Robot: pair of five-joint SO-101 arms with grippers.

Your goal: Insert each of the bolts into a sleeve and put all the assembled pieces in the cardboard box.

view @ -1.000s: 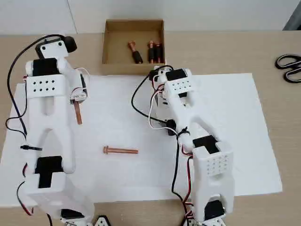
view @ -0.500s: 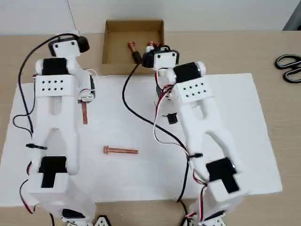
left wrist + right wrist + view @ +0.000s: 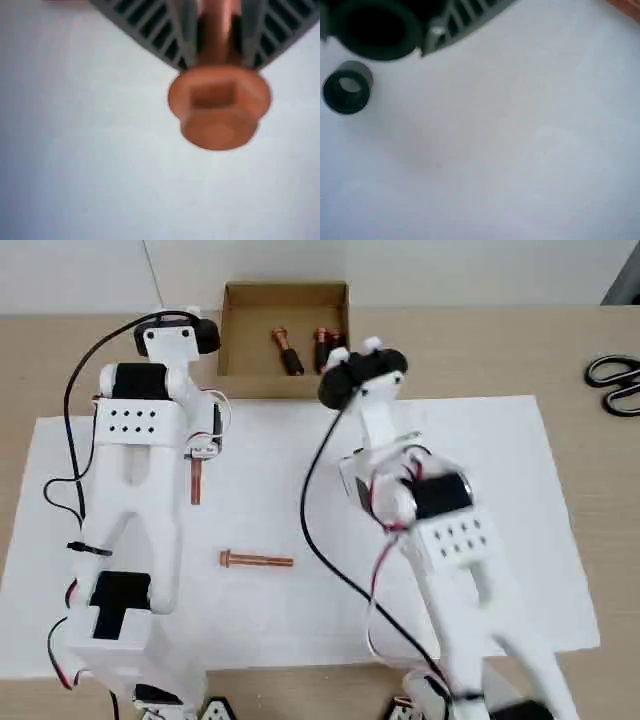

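My left gripper (image 3: 198, 462) is shut on a copper bolt (image 3: 196, 483) and holds it roughly level over the left part of the white paper. Its hex head (image 3: 220, 107) points to the back, out of the ribbed jaws. A second bolt (image 3: 256, 560) lies flat on the paper nearer the front. My right gripper (image 3: 380, 45) is shut on a black sleeve (image 3: 412, 32). Another black sleeve (image 3: 347, 92) stands on the paper just beside it. In the high view the right gripper (image 3: 356, 478) hangs over the middle of the paper. The cardboard box (image 3: 232, 335) at the back holds assembled pieces (image 3: 288, 352).
The white paper sheet (image 3: 500, 470) covers most of the table's middle. Black scissors (image 3: 615, 382) lie on the wood at the far right. Cables loop off both arms over the paper.
The left arm has carried its bolt a little to the right. The right arm has unfolded and risen, its wrist swinging toward the box and then back over the paper.
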